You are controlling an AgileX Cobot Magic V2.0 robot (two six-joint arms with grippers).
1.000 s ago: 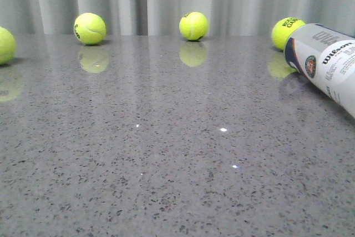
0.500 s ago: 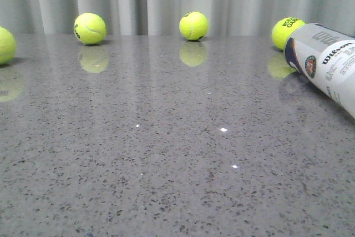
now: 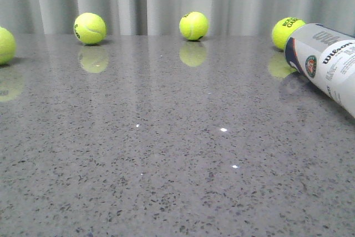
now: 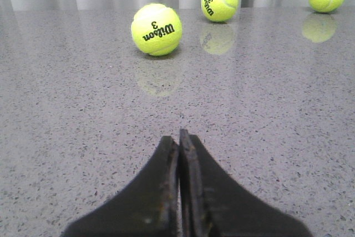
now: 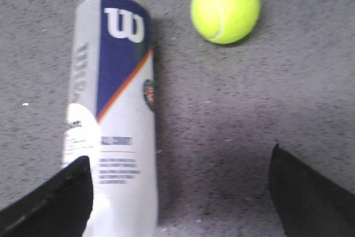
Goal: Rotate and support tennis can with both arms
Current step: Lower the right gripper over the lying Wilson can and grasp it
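The tennis can (image 3: 327,62) lies on its side at the far right of the grey table, its end toward the back, running off the right edge of the front view. In the right wrist view the can (image 5: 113,120) lies lengthwise with its navy panel and white W up. My right gripper (image 5: 180,192) is open above the table; the can lies just inside one finger (image 5: 55,198), off-centre in the gap. My left gripper (image 4: 179,140) is shut and empty, low over bare table. Neither gripper shows in the front view.
Tennis balls stand along the back edge: one (image 3: 90,28) at left, one (image 3: 193,25) in the middle, one (image 3: 287,31) right behind the can's end, and one (image 3: 4,45) at the far left. A ball (image 5: 225,8) lies beyond the can. A ball (image 4: 156,29) lies ahead of my left gripper.
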